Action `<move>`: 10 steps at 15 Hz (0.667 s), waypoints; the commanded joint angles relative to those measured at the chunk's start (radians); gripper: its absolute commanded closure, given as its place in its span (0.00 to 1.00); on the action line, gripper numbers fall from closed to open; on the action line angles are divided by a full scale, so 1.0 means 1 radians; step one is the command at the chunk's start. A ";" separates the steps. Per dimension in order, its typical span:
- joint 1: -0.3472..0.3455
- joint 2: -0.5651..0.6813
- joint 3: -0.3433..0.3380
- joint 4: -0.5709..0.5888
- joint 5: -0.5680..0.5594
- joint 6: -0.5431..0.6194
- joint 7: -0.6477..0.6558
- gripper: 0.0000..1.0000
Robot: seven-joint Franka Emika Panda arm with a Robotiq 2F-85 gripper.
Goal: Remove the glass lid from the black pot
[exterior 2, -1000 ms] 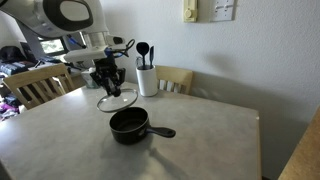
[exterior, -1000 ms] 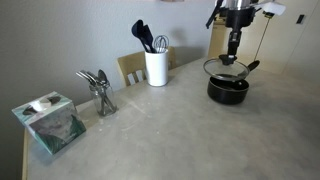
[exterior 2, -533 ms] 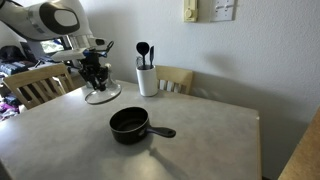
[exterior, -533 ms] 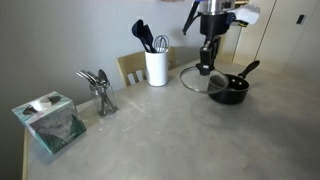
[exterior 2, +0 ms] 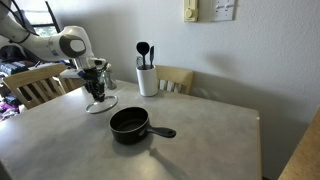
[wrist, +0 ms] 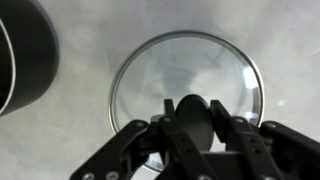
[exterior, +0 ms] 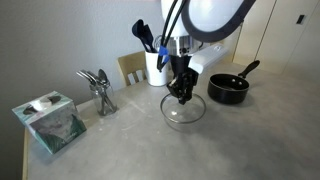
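Far left on the worktop (exterior: 130, 150): tissue box (exterior: 45, 118). Metal spoons (exterior: 97, 86) stand bunched at its 2 o'clock. Mid-frame: glass lid (exterior: 190, 114) hangs low over the worktop, clear of it. The fingers (exterior: 183, 90) pinch its black knob (wrist: 193, 118). Right: black pot (exterior: 228, 90), uncovered, at the lid's 2 o'clock and apart from it, handle angled toward 1 o'clock.

The glass lid (exterior: 184, 112), a clear metal-rimmed disc, is held level by its centre, apart from the black pot (exterior: 228, 90). The pot is seen uncovered, its long handle angled upward.
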State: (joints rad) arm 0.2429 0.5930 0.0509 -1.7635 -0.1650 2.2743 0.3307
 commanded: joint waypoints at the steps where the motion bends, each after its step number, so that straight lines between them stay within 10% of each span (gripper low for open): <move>1: 0.020 0.093 -0.029 0.095 0.023 -0.014 0.066 0.86; 10: -0.016 0.144 -0.025 0.163 0.126 -0.023 0.057 0.86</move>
State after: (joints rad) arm 0.2462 0.7208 0.0165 -1.6294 -0.0819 2.2721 0.4156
